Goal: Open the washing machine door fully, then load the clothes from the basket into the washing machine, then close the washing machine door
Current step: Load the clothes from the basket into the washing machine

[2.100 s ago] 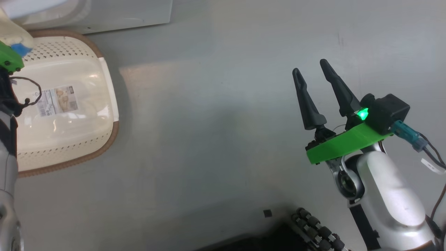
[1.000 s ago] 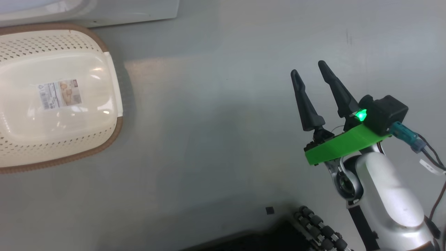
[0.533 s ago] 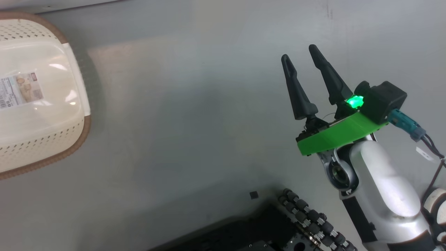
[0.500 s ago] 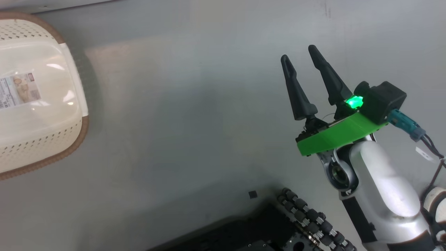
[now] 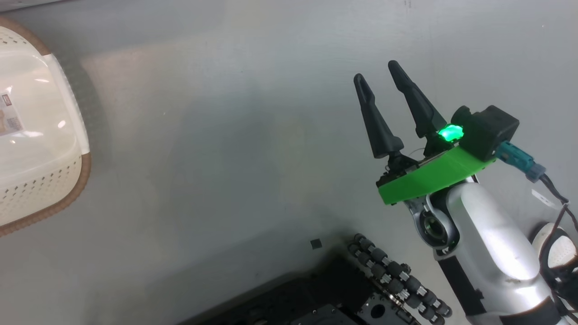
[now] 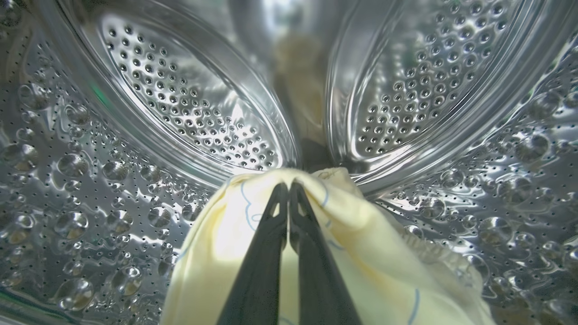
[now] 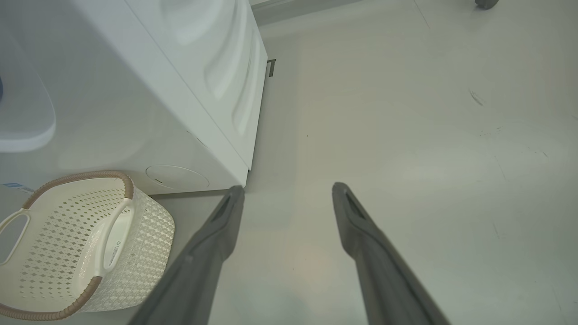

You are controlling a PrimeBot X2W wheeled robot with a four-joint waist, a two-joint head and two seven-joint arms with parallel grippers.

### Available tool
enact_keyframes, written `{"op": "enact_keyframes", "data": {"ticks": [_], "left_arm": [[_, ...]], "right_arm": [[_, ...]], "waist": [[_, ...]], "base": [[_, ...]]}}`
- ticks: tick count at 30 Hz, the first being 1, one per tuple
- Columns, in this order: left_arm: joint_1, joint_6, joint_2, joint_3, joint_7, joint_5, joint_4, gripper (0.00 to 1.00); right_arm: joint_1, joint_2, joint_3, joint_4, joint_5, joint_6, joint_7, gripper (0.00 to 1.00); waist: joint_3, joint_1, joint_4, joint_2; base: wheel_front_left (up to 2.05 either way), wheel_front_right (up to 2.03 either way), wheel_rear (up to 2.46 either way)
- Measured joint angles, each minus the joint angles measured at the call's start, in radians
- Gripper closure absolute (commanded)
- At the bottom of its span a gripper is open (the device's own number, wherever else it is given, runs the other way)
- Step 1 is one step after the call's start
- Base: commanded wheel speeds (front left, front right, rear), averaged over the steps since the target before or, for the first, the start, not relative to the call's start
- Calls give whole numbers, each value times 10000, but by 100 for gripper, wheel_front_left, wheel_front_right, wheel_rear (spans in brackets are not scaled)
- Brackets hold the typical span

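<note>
In the left wrist view my left gripper (image 6: 289,184) is deep inside the washing machine's steel perforated drum (image 6: 180,113). It is shut on the clothes (image 6: 361,243), a pale cream-yellow garment with thin blue lines that drapes around both fingers. My right gripper (image 5: 375,72) hangs open over bare floor, nothing between its fingers (image 7: 288,188). The cream basket (image 5: 40,189) with the brown rim sits at the left edge; the part in view holds nothing. It stands against the front of the white washing machine (image 7: 180,90), where the basket (image 7: 144,225) shows again. The washing machine door is out of view.
Grey floor (image 5: 235,135) stretches between the basket and my right arm. My dark wheeled base with its rollers (image 5: 397,280) fills the bottom edge. A small black square (image 5: 316,243) lies on the floor just ahead of it.
The head camera has turned, so the basket has slid to the picture's left edge. The left arm, seen beside the basket two seconds ago, has left the head view. The right gripper stays open.
</note>
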Motion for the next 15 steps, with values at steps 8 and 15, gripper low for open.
{"op": "enact_keyframes", "data": {"ticks": [8,15], "left_arm": [[-981,575,0,121,-2069,153,403,100],[-1524,748,-50,136,-2545,280,462,100]], "right_arm": [[-174,2,35,-19,127,0,0,0],[-179,4,113,-23,127,0,0,0]], "waist": [[50,0,-68,0],[44,0,-25,0]], "base": [[0,0,0],[0,0,0]]}}
